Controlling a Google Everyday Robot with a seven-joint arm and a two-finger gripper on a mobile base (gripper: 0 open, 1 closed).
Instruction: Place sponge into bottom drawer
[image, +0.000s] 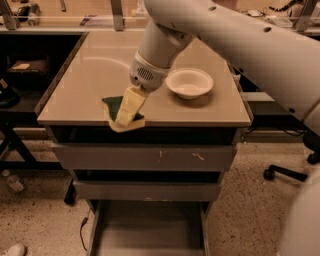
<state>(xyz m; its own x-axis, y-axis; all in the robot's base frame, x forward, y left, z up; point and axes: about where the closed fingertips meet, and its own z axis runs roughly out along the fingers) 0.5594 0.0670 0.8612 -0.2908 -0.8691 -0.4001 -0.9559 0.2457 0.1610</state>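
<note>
The sponge (113, 104), dark green on top with a yellow foam base, sits at the front edge of the tan table top (90, 80), its yellow edge reaching just past the table's front. My gripper (126, 116) comes down from the white arm, and its pale yellow fingers (131, 102) are closed over the sponge, covering its middle. The bottom drawer (150, 227) is pulled open below. It is a shallow grey tray with a bare floor, straight beneath the sponge.
A white bowl (190, 83) stands on the table to the right of the gripper. Two shut grey drawers (145, 157) lie under the table top. A dark shelf unit (20, 75) stands at the left, and a chair base (290, 172) at the right.
</note>
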